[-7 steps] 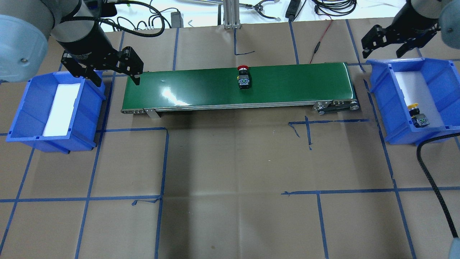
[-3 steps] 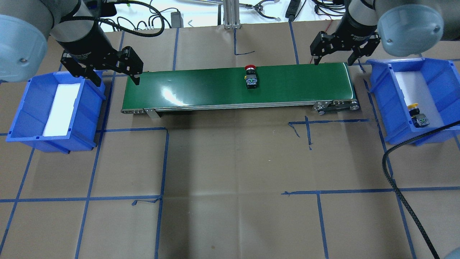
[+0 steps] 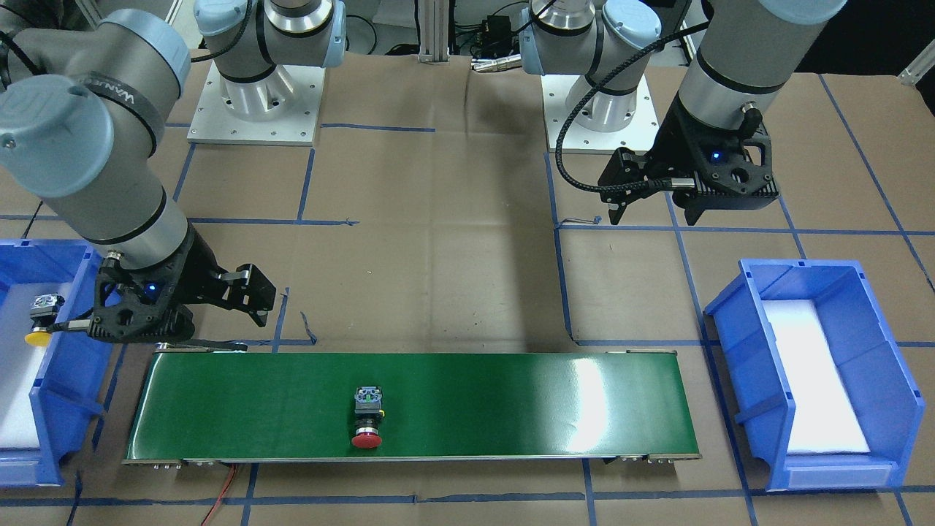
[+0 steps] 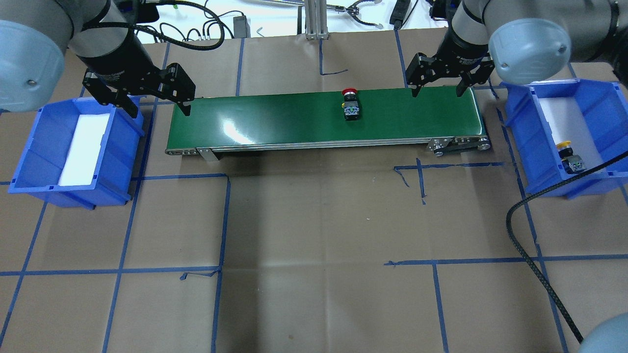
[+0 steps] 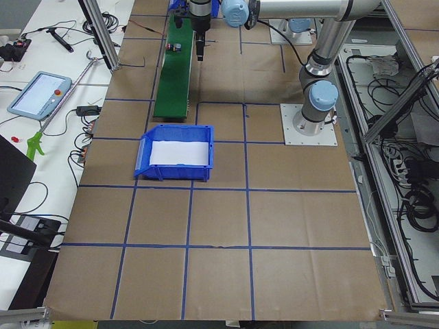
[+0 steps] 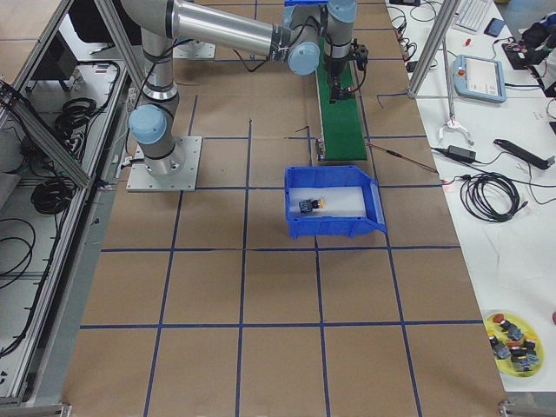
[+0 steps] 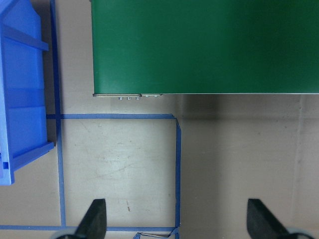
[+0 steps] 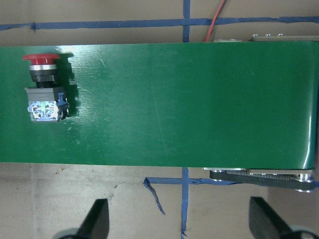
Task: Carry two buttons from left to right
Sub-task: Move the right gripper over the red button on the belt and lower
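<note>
A long green conveyor belt (image 4: pixel 294 122) lies across the brown-papered counter (image 4: pixel 319 235), which blue tape (image 4: pixel 98 271) marks into squares. A blue bin (image 4: pixel 34 147) stands just off the belt's end on the robot's left, another bin (image 4: pixel 525 137) off the opposite end, each lined with a white pad (image 4: pixel 83 147). A red wire (image 3: pixel 221 491) trails from under the belt. Off the counter's edge lies a grey teach pendant (image 5: pixel 38 96).
</note>
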`<state>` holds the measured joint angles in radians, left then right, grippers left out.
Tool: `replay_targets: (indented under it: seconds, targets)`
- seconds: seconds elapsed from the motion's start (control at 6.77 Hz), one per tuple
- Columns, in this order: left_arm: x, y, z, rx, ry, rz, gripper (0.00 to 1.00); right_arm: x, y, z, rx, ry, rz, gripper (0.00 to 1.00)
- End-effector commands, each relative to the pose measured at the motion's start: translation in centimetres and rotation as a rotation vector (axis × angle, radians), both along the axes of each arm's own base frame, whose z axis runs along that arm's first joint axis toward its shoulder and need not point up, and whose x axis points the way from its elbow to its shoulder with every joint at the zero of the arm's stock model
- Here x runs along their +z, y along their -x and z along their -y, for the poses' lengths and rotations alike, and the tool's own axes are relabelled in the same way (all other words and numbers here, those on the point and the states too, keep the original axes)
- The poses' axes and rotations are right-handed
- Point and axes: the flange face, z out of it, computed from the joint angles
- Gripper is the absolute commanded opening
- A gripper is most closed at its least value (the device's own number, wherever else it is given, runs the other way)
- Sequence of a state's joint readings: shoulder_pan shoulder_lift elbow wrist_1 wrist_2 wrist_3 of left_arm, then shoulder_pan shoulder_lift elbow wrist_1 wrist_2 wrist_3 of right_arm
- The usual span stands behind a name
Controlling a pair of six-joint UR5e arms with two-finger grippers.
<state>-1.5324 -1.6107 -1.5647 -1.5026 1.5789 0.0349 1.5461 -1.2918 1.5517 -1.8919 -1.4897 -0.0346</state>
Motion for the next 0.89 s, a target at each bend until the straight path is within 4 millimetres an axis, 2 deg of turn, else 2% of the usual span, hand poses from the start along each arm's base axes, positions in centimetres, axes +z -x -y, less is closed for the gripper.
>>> replay_targets:
  seconds: [0.0, 0.3, 0.44, 0.74]
  targets:
    - [0.0, 0.0, 0.0, 0.000, -0.001, 0.001, 1.00, -1.7, -2.6, 1.2, 0.039, 0.041, 0.000, 0.99]
    - [0.0, 0.0, 0.0, 0.000, -0.001, 0.000, 1.00, -4.7, -3.3, 2.7, 0.042, 0.044, 0.001, 0.99]
    - [0.0, 0.0, 0.0, 0.000, -0.001, 0.000, 1.00, -4.1, -3.5, 3.7, 0.044, 0.062, 0.000, 0.99]
    - [-0.1, 0.0, 0.0, 0.000, -0.002, 0.001, 1.00, -6.3, -4.9, 5.5, 0.054, 0.042, -0.002, 0.99]
